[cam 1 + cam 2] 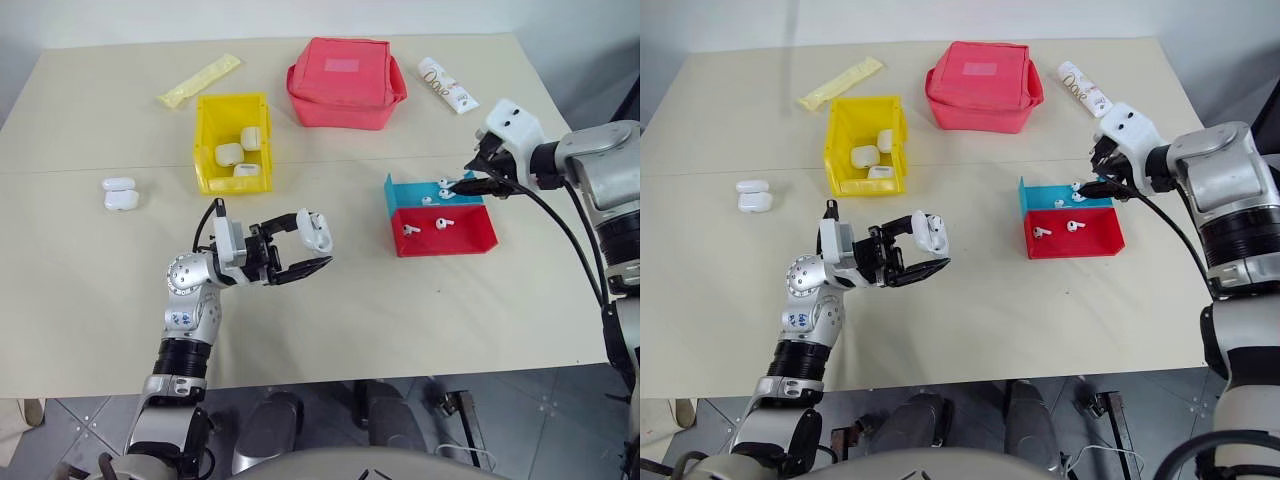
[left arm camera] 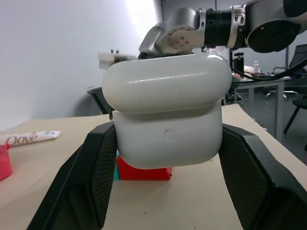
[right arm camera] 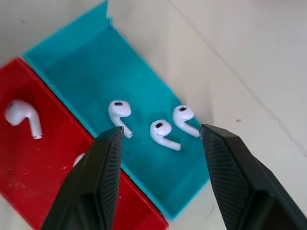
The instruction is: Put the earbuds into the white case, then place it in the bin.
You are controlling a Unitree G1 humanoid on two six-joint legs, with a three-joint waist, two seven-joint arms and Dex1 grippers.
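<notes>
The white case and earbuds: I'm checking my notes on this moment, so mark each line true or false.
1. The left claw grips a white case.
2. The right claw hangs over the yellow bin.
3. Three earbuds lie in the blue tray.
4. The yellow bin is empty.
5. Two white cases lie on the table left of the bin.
1. True: the left claw is shut on the white case.
2. False: the right claw is open over the blue tray.
3. True: three earbuds.
4. False: the yellow bin holds several cases.
5. True: two cases lie there.
</notes>
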